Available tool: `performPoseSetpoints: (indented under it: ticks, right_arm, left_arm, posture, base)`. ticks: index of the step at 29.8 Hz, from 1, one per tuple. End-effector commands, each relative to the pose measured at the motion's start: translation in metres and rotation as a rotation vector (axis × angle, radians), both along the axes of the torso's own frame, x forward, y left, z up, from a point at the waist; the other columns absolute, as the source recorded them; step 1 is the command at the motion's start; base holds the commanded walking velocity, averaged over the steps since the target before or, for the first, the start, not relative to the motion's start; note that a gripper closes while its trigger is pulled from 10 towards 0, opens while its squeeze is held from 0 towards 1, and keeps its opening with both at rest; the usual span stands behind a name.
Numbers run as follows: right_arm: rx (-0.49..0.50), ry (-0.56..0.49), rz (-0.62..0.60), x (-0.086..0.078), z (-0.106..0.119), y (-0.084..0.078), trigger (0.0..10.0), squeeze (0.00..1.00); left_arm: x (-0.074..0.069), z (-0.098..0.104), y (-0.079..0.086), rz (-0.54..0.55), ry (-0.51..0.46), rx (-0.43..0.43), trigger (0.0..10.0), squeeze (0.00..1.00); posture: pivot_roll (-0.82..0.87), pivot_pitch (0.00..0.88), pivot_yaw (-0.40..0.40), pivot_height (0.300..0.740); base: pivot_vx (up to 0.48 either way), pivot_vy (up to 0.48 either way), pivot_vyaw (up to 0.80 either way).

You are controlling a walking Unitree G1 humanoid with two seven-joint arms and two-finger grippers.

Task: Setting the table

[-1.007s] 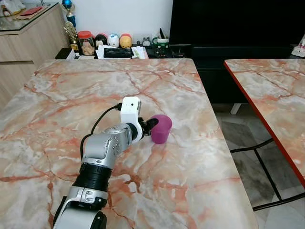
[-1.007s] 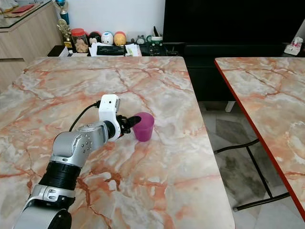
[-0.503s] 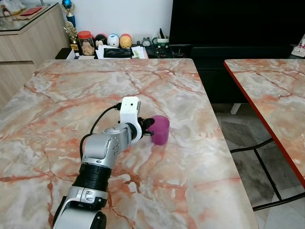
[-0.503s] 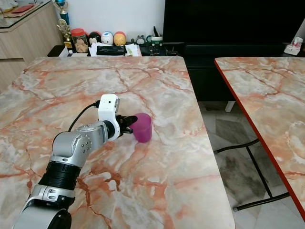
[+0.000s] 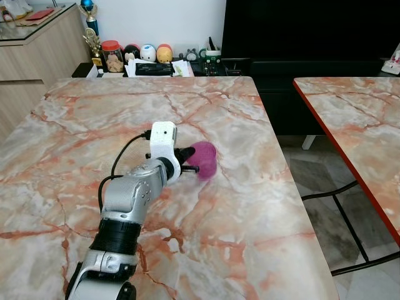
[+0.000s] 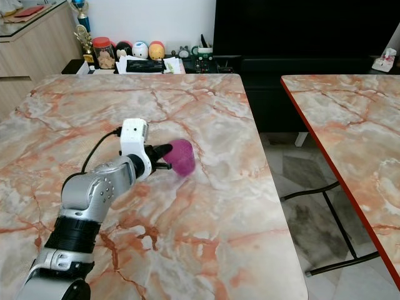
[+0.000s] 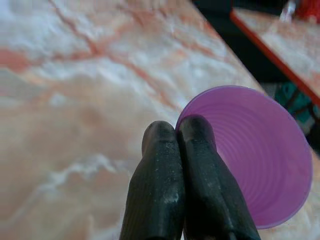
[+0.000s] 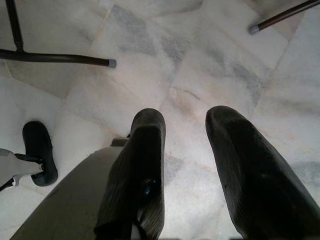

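Marble table (image 5: 250, 206) under me, I pinch the purple cup (image 5: 204, 160) by its rim with my left gripper (image 5: 187, 164), tilting it clear above mid-table to move it, while my right gripper (image 8: 192, 165) hangs spread.

You have a purple cup (image 7: 260, 165), ridged in fine rings inside, against the table (image 5: 237, 237), which is cream marble with orange-pink veins. The left gripper (image 7: 182, 137) has black fingers on a silver arm with a white wrist camera (image 5: 161, 139). Right of the table, a second table (image 5: 356, 119) has the same marble with a red edge; the floor (image 8: 200, 65) is pale grey-veined tile.
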State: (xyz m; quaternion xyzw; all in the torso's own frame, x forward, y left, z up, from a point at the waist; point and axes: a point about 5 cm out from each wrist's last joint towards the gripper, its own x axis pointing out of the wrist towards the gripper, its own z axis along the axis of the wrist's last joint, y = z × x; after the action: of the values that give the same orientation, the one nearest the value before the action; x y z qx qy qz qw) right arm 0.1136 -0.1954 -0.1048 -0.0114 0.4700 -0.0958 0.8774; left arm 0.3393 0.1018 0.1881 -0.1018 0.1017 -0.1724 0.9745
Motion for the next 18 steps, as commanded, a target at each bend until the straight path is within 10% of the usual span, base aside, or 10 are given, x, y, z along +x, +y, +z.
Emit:
performPoseSetpoints:
  ticks: [1,3,4,5,6,18]
  right_arm:
    - [0.001,0.013,0.014,-0.001,-0.001,0.0,10.0,0.0]
    - [0.002,0.012,0.011,-0.001,-0.001,0.001,10.0,0.0]
    - [0.003,0.012,0.011,-0.002,-0.001,0.001,10.0,0.0]
    - [0.003,0.012,0.011,-0.002,-0.001,0.001,10.0,0.0]
    - [0.004,0.013,0.012,-0.002,-0.001,0.002,10.0,0.0]
    - [0.008,0.017,0.018,-0.002,-0.002,0.005,10.0,0.0]
  left_arm:
    - [-0.003,0.005,0.005,0.022,-0.039,0.001,0.0,0.0]
    - [-0.009,0.011,0.01,0.033,-0.128,-0.005,0.0,0.0]
    - [-0.013,0.016,0.014,0.049,-0.211,0.039,3.1,0.0]
    - [-0.015,0.017,0.016,0.056,-0.241,0.061,3.1,0.0]
    - [-0.016,0.017,0.018,0.07,-0.269,0.084,10.0,0.0]
    - [-0.039,0.001,0.065,0.336,-0.45,0.215,10.0,0.0]
  posture:
    - [0.1,0.0,-0.014,0.736]
    - [0.1,0.0,-0.014,0.736]
    - [0.1,0.0,-0.014,0.736]
    - [0.1,0.0,-0.013,0.736]
    - [0.1,0.0,-0.013,0.736]
    - [0.08,0.0,-0.012,0.736]
  base:
    - [0.0,0.0,0.0]
    - [0.0,0.0,0.0]
    - [0.0,0.0,0.0]
    - [0.0,0.0,0.0]
    - [0.0,0.0,0.0]
    - [0.0,0.0,0.0]
